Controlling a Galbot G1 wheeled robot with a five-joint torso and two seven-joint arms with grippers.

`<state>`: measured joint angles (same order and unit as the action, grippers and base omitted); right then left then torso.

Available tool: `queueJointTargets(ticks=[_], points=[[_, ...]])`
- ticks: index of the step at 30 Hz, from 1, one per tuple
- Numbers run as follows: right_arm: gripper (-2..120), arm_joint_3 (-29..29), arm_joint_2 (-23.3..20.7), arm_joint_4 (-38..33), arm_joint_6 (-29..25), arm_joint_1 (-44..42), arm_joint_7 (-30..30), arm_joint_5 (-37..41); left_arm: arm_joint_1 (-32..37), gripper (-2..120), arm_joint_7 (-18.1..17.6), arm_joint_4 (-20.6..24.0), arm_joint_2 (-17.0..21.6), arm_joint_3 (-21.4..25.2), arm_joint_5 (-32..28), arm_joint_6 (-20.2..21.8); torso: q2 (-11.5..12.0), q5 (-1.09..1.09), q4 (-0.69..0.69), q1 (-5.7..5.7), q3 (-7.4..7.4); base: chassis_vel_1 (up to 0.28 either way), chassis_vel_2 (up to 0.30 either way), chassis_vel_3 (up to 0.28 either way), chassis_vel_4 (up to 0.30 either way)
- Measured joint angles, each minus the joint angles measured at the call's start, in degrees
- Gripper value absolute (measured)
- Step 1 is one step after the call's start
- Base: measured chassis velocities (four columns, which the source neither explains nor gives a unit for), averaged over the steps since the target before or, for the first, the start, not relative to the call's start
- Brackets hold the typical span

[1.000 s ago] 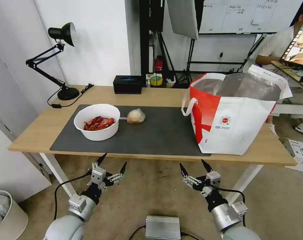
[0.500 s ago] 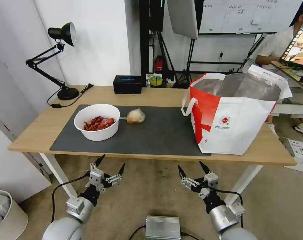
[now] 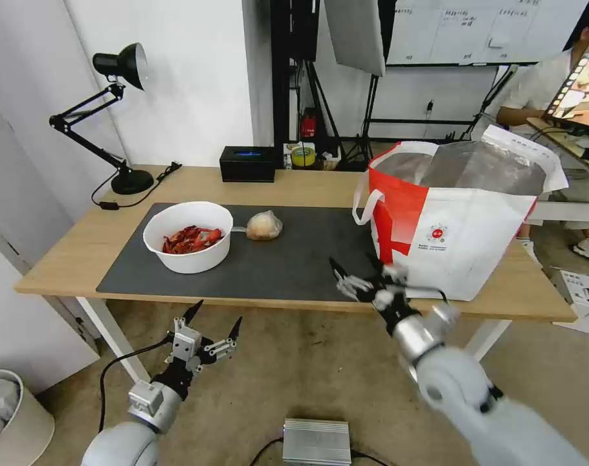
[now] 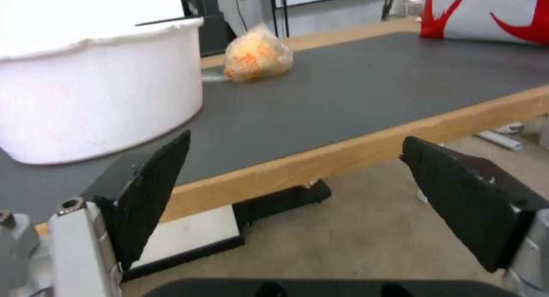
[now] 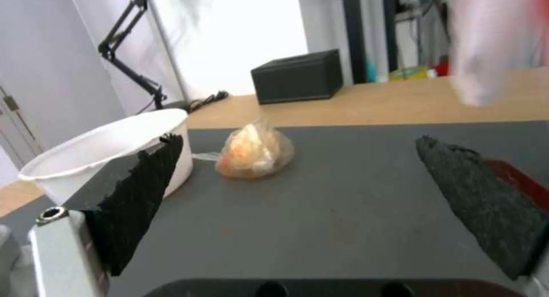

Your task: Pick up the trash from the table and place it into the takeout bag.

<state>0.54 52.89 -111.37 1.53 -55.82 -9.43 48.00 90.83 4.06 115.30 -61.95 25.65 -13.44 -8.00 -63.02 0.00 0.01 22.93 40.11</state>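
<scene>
On the large dark grey mat (image 3: 288,259), two pieces of trash are sitting side by side: a white round bowl (image 3: 188,236) holding red crayfish shells (image 3: 192,239), and just beside it, toward the middle of the mat, a small clear bag knotted round a beige lump (image 3: 263,226). Neither is being touched.

Change since a second ago: the right gripper (image 3: 358,272), which was hanging below the table edge, is now rising over the front edge of the mat, close in front of the takeout bag (image 3: 450,220), and streaking with motion. Its jaws are standing wide apart and holding nothing. The right wrist view is looking straight across the mat at the small bag (image 5: 254,153), framed between the two black fingertips (image 5: 143,189), with the bowl (image 5: 103,153) off to one side. Judgement: the reach is only beginning, and the small bag is looking like the likelier target; nothing on the mat has gone into the takeout bag yet.

The left gripper (image 3: 213,317) is hanging below the front edge of the long light-wood table (image 3: 68,246), jaws spread wide, empty, parked.

Materials: the bowl is looking thin-walled, smooth and rigid; the small bag is crinkly film, soft, likely to deform under a pinch. The mat is matte and flat. The takeout bag is standing open at the mat's right end, white-and-red outer skin, creased silver foil lining, limp white strap handles.

Farther out, a black tissue box (image 3: 248,164) and a black desk lamp (image 3: 116,116) are sitting along the back of the table.
</scene>
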Motion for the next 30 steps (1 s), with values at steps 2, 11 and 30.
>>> queueJointTargets(ticks=[2,11,30], points=[[100,-4.69,1.59,3.47,1.26,5.95,-1.23,1.52,0.00,100,-0.01,-0.08,-0.01,0.01,0.15,0.29,0.00,0.00,0.00,0.00,0.00,0.000,0.000,0.000,0.000],[100,-15.22,7.88,16.37,3.47,23.23,-3.49,4.72,0.05,100,-0.03,-0.85,-0.20,0.72,0.19,0.57,0.00,-0.02,0.00,0.00,0.00,0.000,0.000,0.000,0.000],[100,-22.20,24.68,46.18,7.50,40.68,1.26,5.01,0.48,100,-0.01,-2.73,-0.84,1.67,0.02,-0.84,0.00,-0.01,0.01,0.00,-0.01,0.000,0.000,0.000,0.000]])
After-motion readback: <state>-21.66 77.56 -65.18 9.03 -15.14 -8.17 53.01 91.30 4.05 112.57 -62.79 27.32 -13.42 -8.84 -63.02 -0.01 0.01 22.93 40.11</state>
